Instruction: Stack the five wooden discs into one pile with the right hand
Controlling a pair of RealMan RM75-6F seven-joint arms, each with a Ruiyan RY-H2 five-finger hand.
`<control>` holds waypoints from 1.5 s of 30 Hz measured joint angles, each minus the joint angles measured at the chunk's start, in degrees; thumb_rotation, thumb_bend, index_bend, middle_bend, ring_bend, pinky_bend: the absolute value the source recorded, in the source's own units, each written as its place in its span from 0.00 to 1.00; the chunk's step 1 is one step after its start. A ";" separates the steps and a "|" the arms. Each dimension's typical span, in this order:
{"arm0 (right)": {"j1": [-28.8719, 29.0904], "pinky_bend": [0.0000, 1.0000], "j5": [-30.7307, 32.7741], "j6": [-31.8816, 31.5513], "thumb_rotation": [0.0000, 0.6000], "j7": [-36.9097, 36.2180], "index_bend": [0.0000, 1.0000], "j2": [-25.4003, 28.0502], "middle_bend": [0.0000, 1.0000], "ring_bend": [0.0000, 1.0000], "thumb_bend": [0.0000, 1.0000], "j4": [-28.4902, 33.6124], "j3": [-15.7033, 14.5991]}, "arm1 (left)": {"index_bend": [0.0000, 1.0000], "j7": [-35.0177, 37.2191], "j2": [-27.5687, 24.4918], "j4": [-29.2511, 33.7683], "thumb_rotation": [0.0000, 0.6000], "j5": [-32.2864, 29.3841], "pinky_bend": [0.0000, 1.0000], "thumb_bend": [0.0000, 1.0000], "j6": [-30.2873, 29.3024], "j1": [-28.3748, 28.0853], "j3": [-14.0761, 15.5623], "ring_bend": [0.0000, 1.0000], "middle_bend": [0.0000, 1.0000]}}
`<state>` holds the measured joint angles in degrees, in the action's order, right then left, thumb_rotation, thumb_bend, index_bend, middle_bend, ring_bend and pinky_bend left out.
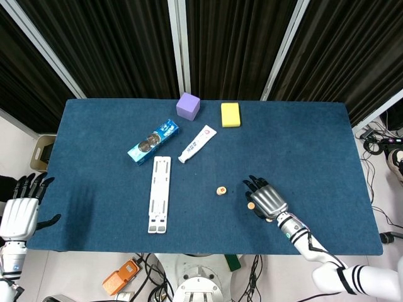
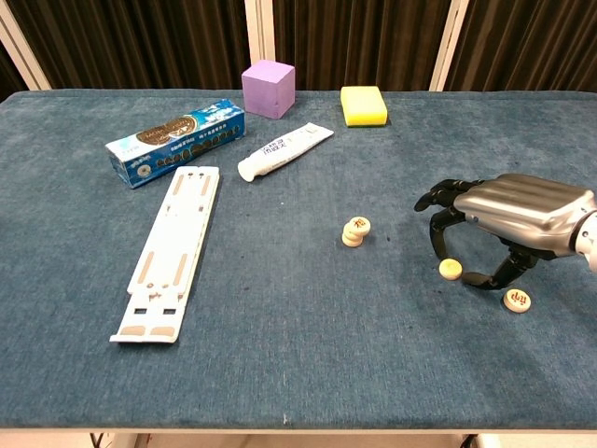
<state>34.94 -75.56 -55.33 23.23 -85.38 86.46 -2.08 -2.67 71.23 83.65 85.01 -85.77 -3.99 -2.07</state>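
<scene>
The right robot hand [image 2: 494, 233] arches over a plain wooden disc [image 2: 451, 269] on the blue tabletop [image 2: 280, 327], fingers [image 2: 435, 241] curled down on one side of it and the thumb [image 2: 504, 273] on the other; whether they touch its rim cannot be told, and it lies flat, not lifted. A second loose disc [image 2: 517, 300], marked on its face, lies just beside the thumb, and a short pile of discs [image 2: 355, 231] waits well apart toward the middle. The discs look small, light and stiff, with smooth flat faces likely to slide on one another, so a pinch across the thin rim seems the best hold, and a gentle release should spare the pile a knock. The left robot hand [image 1: 21, 211] hangs off the tabletop's edge, fingers spread, holding nothing.
</scene>
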 measured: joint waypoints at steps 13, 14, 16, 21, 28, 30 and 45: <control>1.09 0.19 -0.05 -0.36 1.00 0.37 0.55 1.01 0.17 0.08 0.48 2.60 3.55 | 0.15 0.60 0.17 -0.51 1.00 0.13 0.00 0.00 -0.01 -0.02 -0.06 0.00 0.08; 1.82 0.19 0.33 -0.06 1.00 0.79 0.55 1.13 0.17 0.08 0.48 3.23 4.54 | 0.15 0.62 0.18 -0.50 1.00 0.16 0.00 0.00 -0.01 -0.04 -0.06 0.00 0.07; 2.73 0.19 1.06 0.56 1.00 1.46 0.55 1.11 0.17 0.08 0.48 3.76 5.58 | 0.15 0.66 0.20 -0.51 1.00 0.21 0.00 0.00 0.01 -0.08 -0.07 0.00 0.07; 6.31 0.19 4.94 3.68 1.00 4.47 0.55 0.04 0.17 0.08 0.48 4.53 8.49 | 0.15 0.78 0.16 -0.67 1.00 -0.03 0.00 0.00 0.08 0.02 -0.06 0.00 0.08; 10.26 0.19 10.58 6.49 1.00 9.48 0.54 -3.26 0.17 0.08 0.48 3.50 10.05 | 0.15 1.15 0.35 -1.24 1.00 -0.29 0.00 0.00 0.25 0.19 0.05 0.00 0.07; 10.72 0.19 11.59 6.54 1.00 10.13 0.53 -3.91 0.17 0.08 0.48 3.20 10.15 | 0.15 1.32 0.44 -1.44 1.00 -0.38 0.00 0.00 0.28 0.25 0.07 0.00 0.07; 12.24 0.19 13.92 5.73 1.00 10.34 0.52 -5.12 0.17 0.08 0.48 1.52 9.42 | 0.15 1.72 0.82 -2.16 1.00 -0.53 0.00 0.00 0.70 0.09 -0.03 0.00 0.07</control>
<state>47.18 -61.64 -49.59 33.57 -90.50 87.98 7.34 -0.95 72.05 81.49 84.48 -85.07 -3.90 -2.10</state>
